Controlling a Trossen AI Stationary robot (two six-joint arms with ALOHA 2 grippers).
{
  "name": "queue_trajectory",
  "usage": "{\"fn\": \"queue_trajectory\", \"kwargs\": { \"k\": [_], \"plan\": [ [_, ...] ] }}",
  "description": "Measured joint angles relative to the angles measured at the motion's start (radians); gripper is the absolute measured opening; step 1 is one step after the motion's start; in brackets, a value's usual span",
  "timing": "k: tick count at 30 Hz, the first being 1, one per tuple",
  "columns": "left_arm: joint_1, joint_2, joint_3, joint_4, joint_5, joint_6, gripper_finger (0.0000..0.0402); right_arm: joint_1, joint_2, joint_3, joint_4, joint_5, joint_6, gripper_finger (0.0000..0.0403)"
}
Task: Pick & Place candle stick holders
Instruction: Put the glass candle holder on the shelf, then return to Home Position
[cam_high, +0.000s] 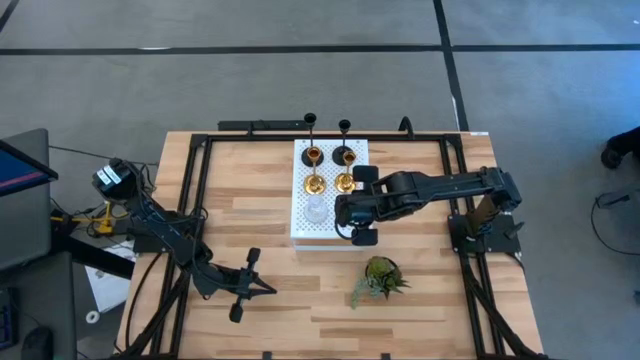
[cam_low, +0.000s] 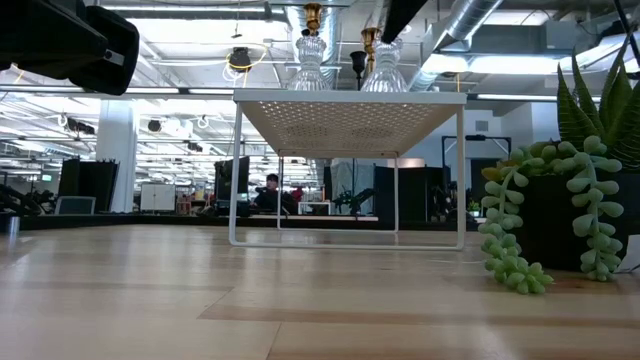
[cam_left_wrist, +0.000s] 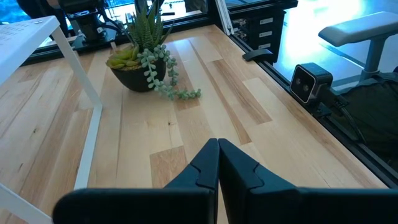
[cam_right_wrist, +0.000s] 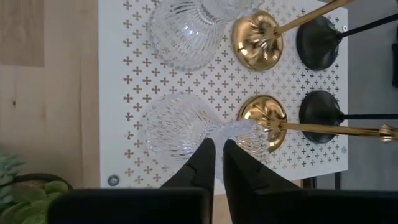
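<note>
Standing upright, stem vertical, a clear glass holder (cam_right_wrist: 186, 134) is below the right end effector (cam_right_wrist: 217, 155) over the white board (cam_right_wrist: 124, 93).

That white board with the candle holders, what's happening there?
All six candle stick holders stand on the white perforated board. The right pincer is over it, shut above a clear glass holder beside a gold holder. The left pincer waits shut over bare table, near the plant.
</note>
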Motion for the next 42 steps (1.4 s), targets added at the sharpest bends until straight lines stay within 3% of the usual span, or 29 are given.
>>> {"fn": "queue_trajectory", "kwargs": {
  "k": [8, 42],
  "plan": [
    [0.0, 0.0, 0.0, 0.0, 0.0, 0.0, 0.0006, 0.0, 0.002, -0.002, 0.001, -0.009, 0.002, 0.0055],
    [0.0, 0.0, 0.0, 0.0, 0.0, 0.0, 0.0006, 0.001, 0.002, -0.002, 0.058, 0.005, -0.009, 0.0182]
  ]
}}
